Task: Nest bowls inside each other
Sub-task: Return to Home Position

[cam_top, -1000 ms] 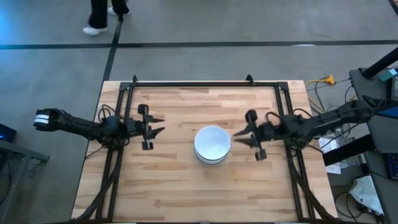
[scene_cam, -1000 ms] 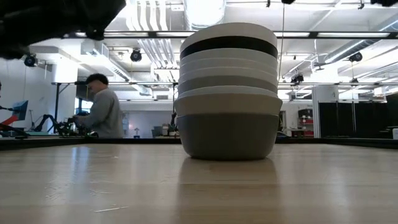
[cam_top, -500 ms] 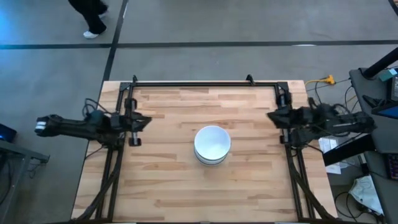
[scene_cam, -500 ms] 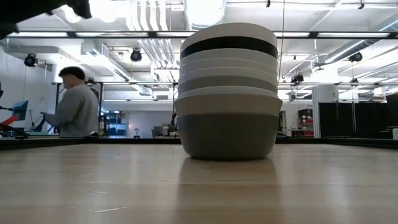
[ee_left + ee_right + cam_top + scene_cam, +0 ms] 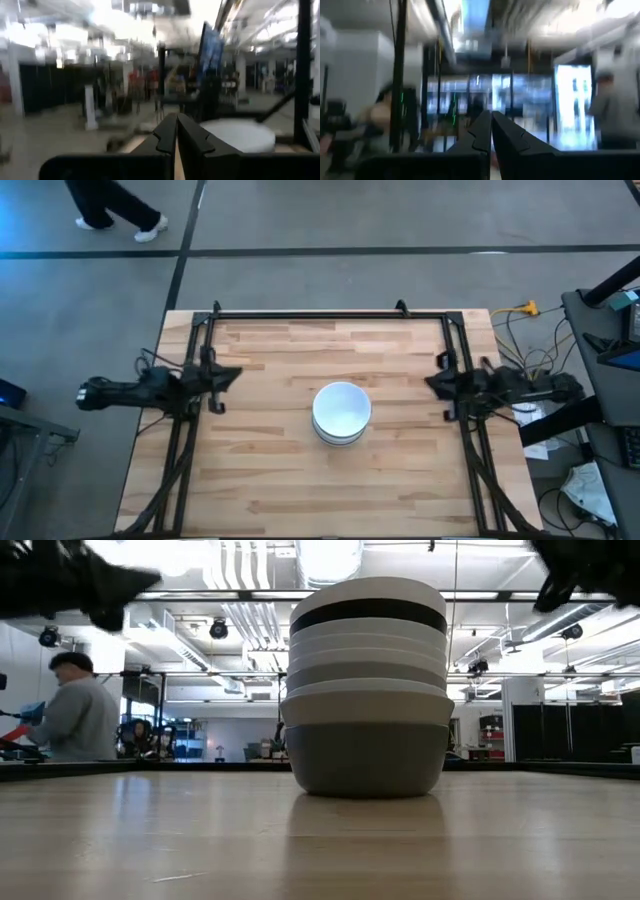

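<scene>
Pale wood planks form the counter (image 5: 270,470), edged by a black frame (image 5: 320,313). At its left edge sits the left tool (image 5: 232,374), its two fingers (image 5: 165,136) pressed together with nothing between them. The right tool (image 5: 432,381) sits at the right edge, its fingers (image 5: 481,131) likewise together and empty. Both point inward, and both are well apart from the bowls (image 5: 341,412) — one nested stack standing upright at the counter's centre, between the two arms. Seen level across the counter, the stack rests on a grey bowl (image 5: 365,755). Above it are white and grey rims, then a black bowl (image 5: 368,612) just under the white top bowl (image 5: 367,587). Beyond the far edge, at left, a person (image 5: 70,722) in a grey top stands in the room — turned away from the counter.
</scene>
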You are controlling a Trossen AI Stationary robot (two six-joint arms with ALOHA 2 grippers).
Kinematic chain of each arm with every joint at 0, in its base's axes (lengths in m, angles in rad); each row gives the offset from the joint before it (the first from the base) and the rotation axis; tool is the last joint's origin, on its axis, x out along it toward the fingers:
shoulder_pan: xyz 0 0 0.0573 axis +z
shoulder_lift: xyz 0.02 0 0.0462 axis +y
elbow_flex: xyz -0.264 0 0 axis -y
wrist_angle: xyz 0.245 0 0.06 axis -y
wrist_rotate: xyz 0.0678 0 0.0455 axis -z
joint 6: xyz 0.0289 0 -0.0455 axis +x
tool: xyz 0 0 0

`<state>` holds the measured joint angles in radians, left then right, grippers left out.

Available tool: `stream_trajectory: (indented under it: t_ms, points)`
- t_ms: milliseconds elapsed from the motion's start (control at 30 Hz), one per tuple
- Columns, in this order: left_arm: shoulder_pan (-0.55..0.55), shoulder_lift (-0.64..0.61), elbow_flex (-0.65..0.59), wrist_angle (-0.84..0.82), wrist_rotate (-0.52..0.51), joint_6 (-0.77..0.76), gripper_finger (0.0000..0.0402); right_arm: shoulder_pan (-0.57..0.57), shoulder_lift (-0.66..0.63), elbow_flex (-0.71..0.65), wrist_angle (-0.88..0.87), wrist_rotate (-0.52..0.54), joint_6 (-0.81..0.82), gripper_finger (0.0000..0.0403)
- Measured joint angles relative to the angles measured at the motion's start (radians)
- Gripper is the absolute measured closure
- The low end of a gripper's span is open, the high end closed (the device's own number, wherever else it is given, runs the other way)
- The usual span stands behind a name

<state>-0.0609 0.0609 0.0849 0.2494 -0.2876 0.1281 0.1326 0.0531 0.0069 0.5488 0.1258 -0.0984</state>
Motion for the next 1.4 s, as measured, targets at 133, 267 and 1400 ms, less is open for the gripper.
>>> stream_trajectory:
  t_ms: [133,267,1400]
  points:
    - [0.001,-0.036,-0.076,-0.012,0.009,-0.08,0.0402,0.001,0.018,0.001,-0.118,-0.031,0.088,0.0394]
    - [0.002,-0.022,-0.076,-0.077,-0.001,-0.141,0.0402,0.001,0.032,0.001,-0.147,-0.029,0.134,0.0394]
    - [0.002,0.128,-0.079,-0.13,-0.005,-0.253,0.0402,0.0,0.114,0.006,-0.523,0.059,0.351,0.0394]
